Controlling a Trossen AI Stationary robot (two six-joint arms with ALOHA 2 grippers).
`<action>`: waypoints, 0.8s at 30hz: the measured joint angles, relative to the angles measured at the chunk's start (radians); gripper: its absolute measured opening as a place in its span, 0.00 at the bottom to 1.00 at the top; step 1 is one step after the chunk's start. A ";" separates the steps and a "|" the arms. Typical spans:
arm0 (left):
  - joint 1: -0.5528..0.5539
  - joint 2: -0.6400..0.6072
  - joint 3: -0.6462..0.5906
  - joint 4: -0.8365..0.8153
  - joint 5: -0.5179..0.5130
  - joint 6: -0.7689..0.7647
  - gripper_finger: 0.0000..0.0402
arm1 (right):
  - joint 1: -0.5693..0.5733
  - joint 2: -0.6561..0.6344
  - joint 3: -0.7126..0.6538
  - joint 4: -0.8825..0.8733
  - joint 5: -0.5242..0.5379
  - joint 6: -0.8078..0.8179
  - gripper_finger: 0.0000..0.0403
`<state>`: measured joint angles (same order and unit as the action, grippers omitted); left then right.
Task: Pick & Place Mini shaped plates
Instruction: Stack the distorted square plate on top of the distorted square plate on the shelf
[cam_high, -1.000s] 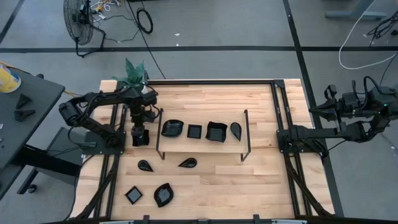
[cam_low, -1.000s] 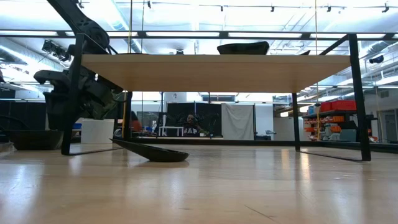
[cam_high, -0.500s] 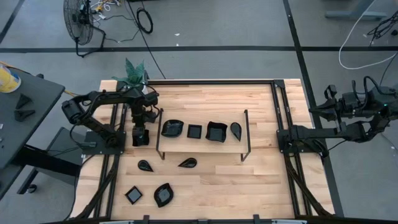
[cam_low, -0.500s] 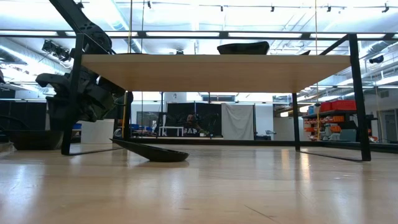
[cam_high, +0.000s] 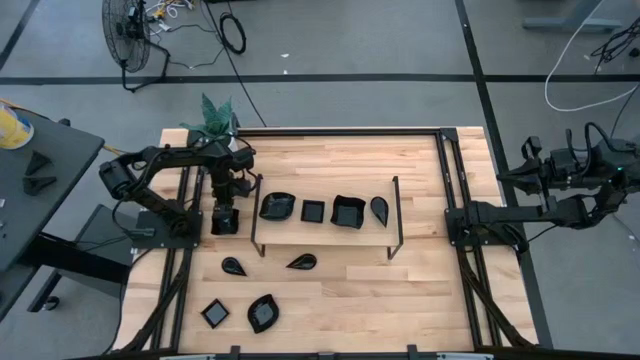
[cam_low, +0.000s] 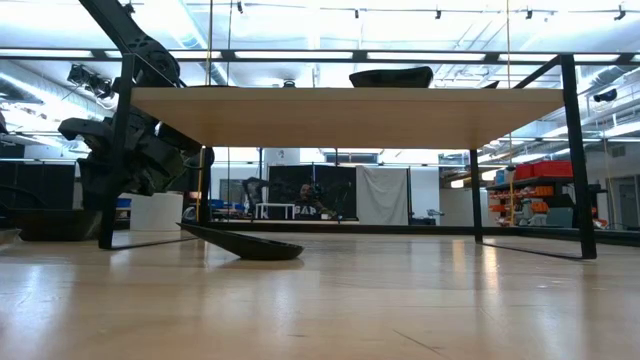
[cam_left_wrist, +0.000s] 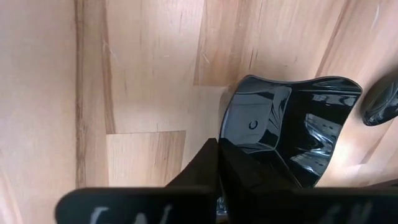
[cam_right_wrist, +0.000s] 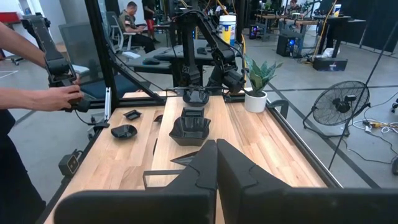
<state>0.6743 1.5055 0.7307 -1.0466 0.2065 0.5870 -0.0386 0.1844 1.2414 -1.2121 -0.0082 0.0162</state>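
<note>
Left gripper pinches rim of a square plate left of the wire rack; thin glossy edge may slip on lift. Right gripper closed, parked off-table.

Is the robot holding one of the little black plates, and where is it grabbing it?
Yes. The left gripper is shut on a square black plate, pinching its rim. The right gripper holds nothing.
</note>
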 joint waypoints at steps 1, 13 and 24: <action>0.000 0.000 0.000 0.000 0.000 0.000 0.03 | 0.000 0.000 0.000 0.000 0.000 0.000 0.02; 0.001 -0.002 0.078 -0.096 -0.040 0.013 0.01 | 0.000 0.000 0.000 0.000 0.000 0.000 0.02; 0.000 -0.043 0.186 -0.255 -0.111 0.001 0.00 | 0.000 0.000 0.000 0.000 0.000 0.000 0.02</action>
<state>0.6746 1.4622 0.9171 -1.3018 0.0952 0.5879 -0.0383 0.1844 1.2411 -1.2125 -0.0082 0.0162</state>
